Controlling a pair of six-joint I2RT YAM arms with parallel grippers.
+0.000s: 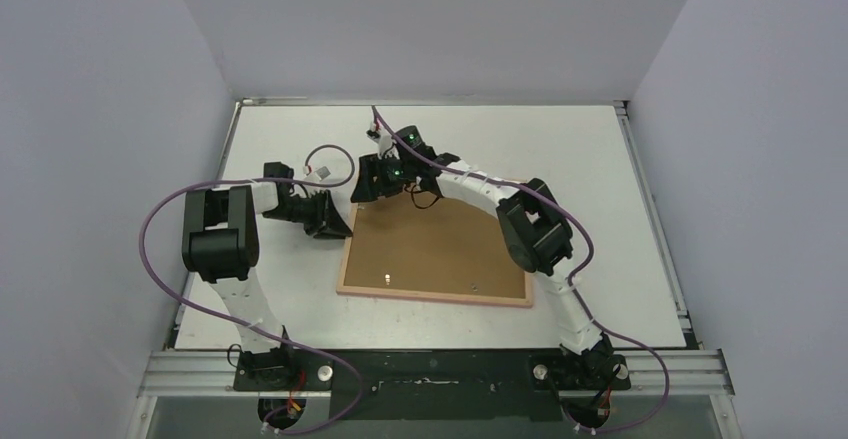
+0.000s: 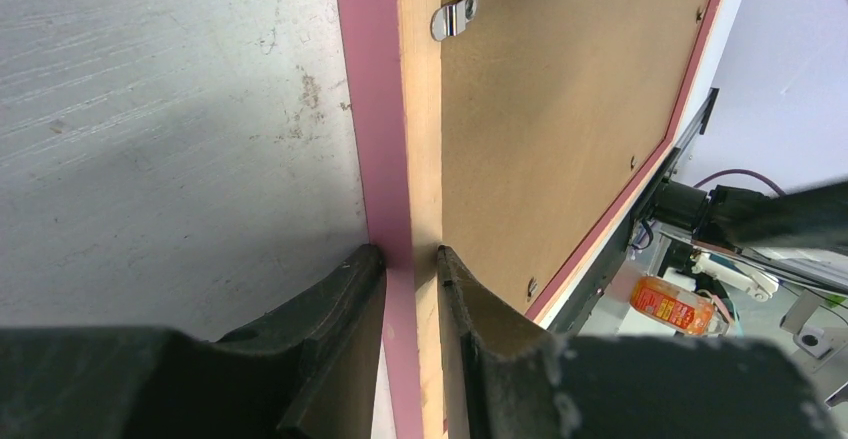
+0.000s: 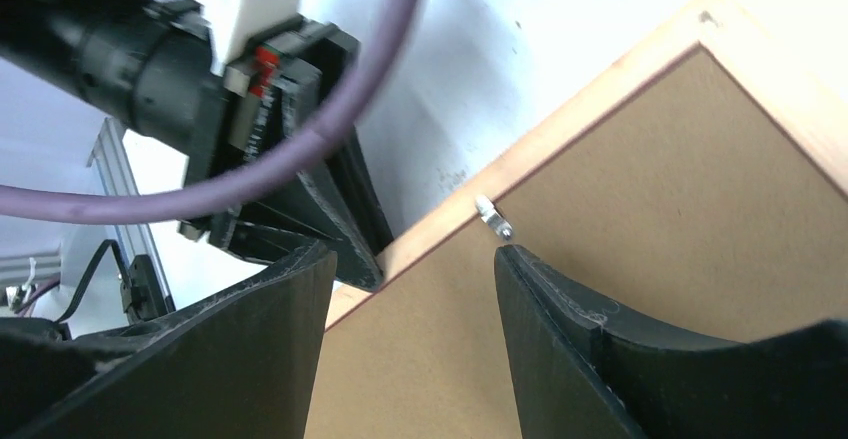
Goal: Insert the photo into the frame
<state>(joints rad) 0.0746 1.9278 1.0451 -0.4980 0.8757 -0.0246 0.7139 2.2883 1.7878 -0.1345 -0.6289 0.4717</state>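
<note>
Left fingers (image 2: pixel 352 289) pinched on the frame (image 2: pixel 372 109) edge; right fingers (image 3: pixel 535 294) half open, empty, above brown backing panel (image 3: pixel 640 219)

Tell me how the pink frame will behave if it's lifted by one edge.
Probably stiff: the frame lies flat with straight wooden edges and a hardboard backing. Held by the left tool at one thin edge only, it would likely tilt or twist in the grip. The smooth pink rim may slip.

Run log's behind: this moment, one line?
left jaws: clamped on frame | right jaws: open over metal clip | backing panel: in frame
</note>
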